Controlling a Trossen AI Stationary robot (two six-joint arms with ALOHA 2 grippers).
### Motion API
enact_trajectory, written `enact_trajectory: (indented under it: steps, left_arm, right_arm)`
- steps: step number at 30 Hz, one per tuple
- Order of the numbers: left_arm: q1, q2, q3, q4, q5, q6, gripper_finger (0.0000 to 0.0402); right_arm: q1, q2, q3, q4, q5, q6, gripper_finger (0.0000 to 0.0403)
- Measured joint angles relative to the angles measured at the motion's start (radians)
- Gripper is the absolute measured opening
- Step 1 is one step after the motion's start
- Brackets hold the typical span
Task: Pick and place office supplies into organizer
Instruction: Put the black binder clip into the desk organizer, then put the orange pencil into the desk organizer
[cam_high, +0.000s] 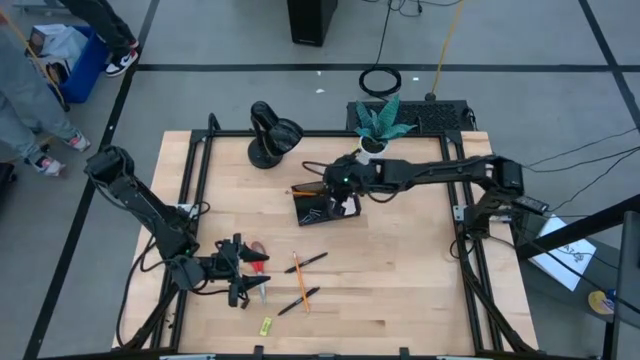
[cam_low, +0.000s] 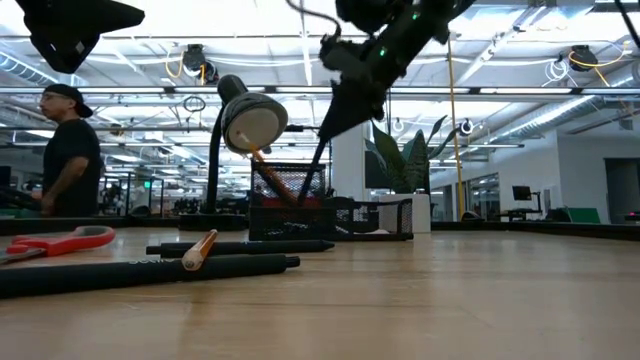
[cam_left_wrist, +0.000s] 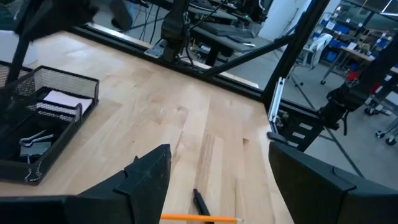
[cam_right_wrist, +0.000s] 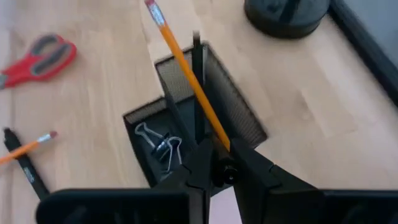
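Black mesh organizer (cam_high: 322, 206) sits near the table's (cam_high: 400, 270) middle, close to the lamp (cam_high: 270, 133) and the potted plant (cam_high: 380, 122). My right gripper (cam_right_wrist: 217, 167) hangs directly above it, its jaws pinched narrow on a black pen, beside an orange pencil (cam_right_wrist: 186, 68) already in the organizer; both slant down into the taller back section, the pencil's eraser end up. Binder clips (cam_right_wrist: 158, 144) lie in a front compartment, with a pale pad (cam_left_wrist: 62, 99) in the compartment beside them.

My left gripper (cam_high: 238, 272) is raised over the table's near left, jaws spread wide and holding nothing. The red-handled scissors (cam_high: 256, 255) lie just beside it. Two pens, both crossed by a single pencil, remain on the wood ahead: one pen (cam_high: 305, 264) nearer the organizer, the other (cam_high: 299, 300) nearer the table's front edge. A small yellow-green piece (cam_high: 266, 324) lies near that front edge, apart from everything else.
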Motion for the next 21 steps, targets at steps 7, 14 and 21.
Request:
enact_trajectory:
  steps: [7,14,21]
  left_arm:
    - [0.0,0.0,0.0,-0.006,0.0,0.0,0.0274]
    - [0.0,0.0,0.0,-0.008,0.0,0.0,0.0274]
    - [0.0,0.0,0.0,-0.015,0.0,0.0,0.0274]
  right_arm:
    - [-0.024,0.09,0.0,0.042,-0.055,-0.007,0.0038]
    - [-0.036,0.117,0.0,0.091,-0.096,-0.058,0.0062]
    - [-0.015,0.095,0.0,0.142,-0.048,-0.157,0.0121]
